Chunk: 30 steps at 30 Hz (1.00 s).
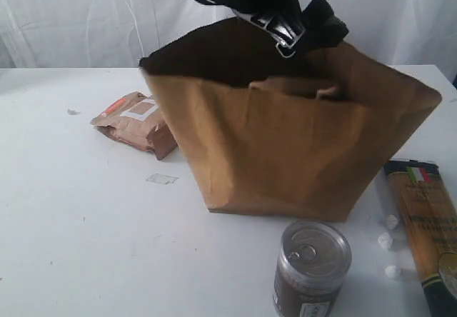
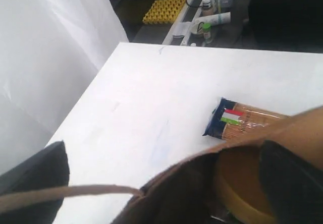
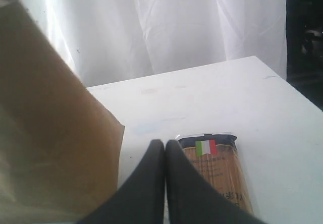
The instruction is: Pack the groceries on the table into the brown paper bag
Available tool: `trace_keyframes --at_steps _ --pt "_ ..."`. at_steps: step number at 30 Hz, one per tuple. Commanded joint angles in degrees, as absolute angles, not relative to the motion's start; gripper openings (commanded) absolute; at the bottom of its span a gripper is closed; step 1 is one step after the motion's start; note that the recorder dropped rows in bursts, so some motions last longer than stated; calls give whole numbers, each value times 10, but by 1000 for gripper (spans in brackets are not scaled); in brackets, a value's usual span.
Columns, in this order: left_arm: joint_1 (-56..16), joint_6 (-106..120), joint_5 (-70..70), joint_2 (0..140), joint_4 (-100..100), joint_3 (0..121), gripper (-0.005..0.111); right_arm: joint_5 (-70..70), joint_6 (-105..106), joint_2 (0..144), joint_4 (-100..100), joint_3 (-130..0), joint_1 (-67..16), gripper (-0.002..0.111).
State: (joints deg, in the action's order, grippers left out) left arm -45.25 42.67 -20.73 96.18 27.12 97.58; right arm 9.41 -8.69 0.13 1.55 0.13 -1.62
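Observation:
The brown paper bag (image 1: 285, 146) stands open mid-table. My left arm (image 1: 282, 17) reaches over its far rim. My left gripper (image 2: 161, 183) is open, its fingers (image 2: 30, 178) spread wide astride the bag's rim (image 2: 202, 158) and cord handle (image 2: 75, 191). The jar's yellow lid (image 2: 242, 183) shows inside the bag, beside one finger. My right gripper (image 3: 165, 143) is shut on nothing, well above the table, with the bag (image 3: 45, 123) to its left and the spaghetti packet (image 3: 217, 168) ahead. On the table lie the brown pouch (image 1: 136, 123), the pull-tab can (image 1: 312, 265) and the spaghetti packet (image 1: 428, 224). The bottle and carton are out of view.
Three small white bits (image 1: 389, 242) lie between can and spaghetti packet. A scrap of clear tape (image 1: 161, 179) sits left of the bag. White curtains back the table (image 1: 86, 245). Beyond the table's far edge is a cluttered bench (image 2: 202, 17).

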Motion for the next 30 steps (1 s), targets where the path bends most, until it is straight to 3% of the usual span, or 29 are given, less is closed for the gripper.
trace_keyframes --at_steps 1,18,30 --pt "-452 435 -213 913 280 991 101 93 -88 0 16 0 -18 0" --pt "-452 435 -271 915 241 987 101 93 -103 0 16 0 -18 0" --pt "-428 433 -259 1012 237 987 101 94 -103 0 16 0 -18 0"
